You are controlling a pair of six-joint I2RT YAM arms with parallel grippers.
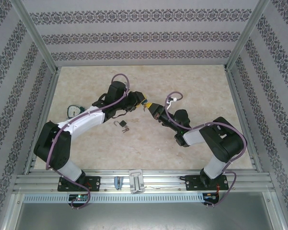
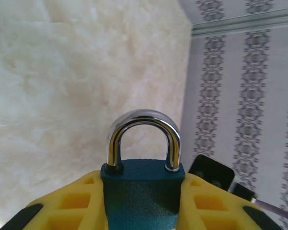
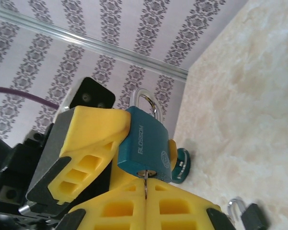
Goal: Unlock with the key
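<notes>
Right claw [image 3: 146, 203] hides most of the key [image 3: 145, 184] entering the padlock [image 3: 144, 143].

A cream, marbled tabletop [image 1: 191, 86] is seen. A small black padlock with a silver shackle [image 1: 121, 125] is laid near its centre, and a teal looped object [image 1: 74, 110] is laid toward the left edge.

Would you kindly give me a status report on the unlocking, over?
Left gripper shut on teal padlock. Right gripper shut on key, key in keyhole. Shackle closed. Small black padlock lies on table, not in the way.
</notes>
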